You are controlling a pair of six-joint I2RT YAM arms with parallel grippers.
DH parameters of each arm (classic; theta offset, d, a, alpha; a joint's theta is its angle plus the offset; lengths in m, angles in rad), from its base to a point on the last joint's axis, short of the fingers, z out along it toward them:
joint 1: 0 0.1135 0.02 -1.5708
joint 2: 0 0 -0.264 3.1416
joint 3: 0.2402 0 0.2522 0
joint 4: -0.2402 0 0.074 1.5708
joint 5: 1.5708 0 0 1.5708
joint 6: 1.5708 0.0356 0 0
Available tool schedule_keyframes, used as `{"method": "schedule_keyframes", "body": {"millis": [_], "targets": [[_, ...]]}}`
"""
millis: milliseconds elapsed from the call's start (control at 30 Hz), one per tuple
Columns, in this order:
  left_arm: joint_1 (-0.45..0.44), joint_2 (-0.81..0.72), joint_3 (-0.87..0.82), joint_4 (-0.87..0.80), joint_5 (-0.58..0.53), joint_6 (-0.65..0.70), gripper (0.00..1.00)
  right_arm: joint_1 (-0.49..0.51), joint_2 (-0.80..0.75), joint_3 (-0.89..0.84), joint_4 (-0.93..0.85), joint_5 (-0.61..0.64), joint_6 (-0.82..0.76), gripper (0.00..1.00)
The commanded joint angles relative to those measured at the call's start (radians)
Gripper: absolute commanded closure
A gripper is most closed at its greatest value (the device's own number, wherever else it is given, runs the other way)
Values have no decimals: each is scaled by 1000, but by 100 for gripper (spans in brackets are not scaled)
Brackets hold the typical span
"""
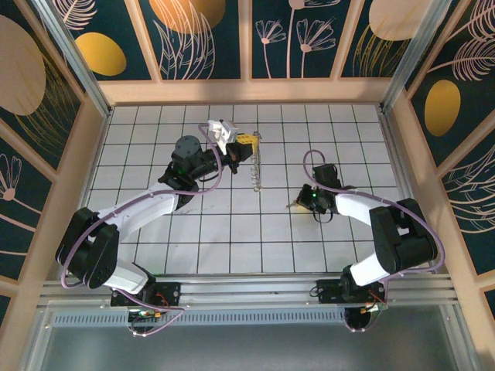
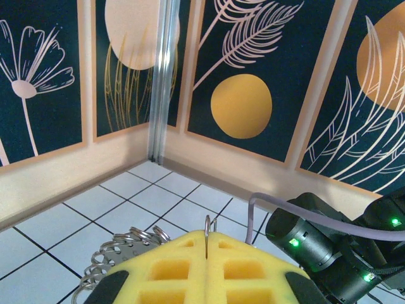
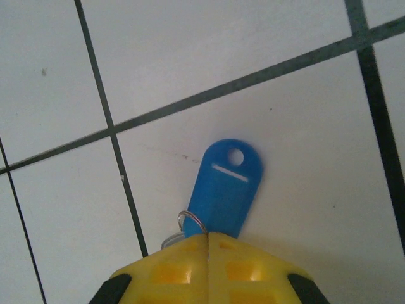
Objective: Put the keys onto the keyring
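Note:
The keyring (image 1: 255, 168) is a silvery chain of small links stretching toward the near side from my left gripper (image 1: 247, 140), at the middle of the tiled floor's far half. In the left wrist view the yellow pads (image 2: 171, 269) are pressed together on a thin wire loop (image 2: 207, 223) of that chain, and more links (image 2: 120, 248) bunch at the left. The key (image 3: 225, 189) has a flat blue plastic head lying on a white tile, with a small silver ring (image 3: 189, 220) at its near end. My right gripper (image 3: 207, 244) is shut on that ring, low over the floor (image 1: 296, 204).
Wooden walls with dark floral panels enclose the tiled floor (image 1: 193, 232) on three sides. The right arm's dark wrist (image 2: 329, 247) and its lilac cable (image 2: 266, 202) sit close to the right of my left gripper. Open tiles lie at the near side.

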Motion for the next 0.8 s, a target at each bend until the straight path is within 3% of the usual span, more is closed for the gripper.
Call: {"method": "schedule_keyframes", "body": {"millis": [0, 500, 767], "targets": [[-4, -1, 18, 60, 13, 1, 100, -11, 8, 25, 7, 1, -24, 100], [-4, 0, 32, 53, 16, -11, 100, -72, -233, 15, 92, -206, -109, 100], [-4, -2, 34, 55, 19, -18, 100, -145, -305, -73, 259, -464, -103, 100]]}}
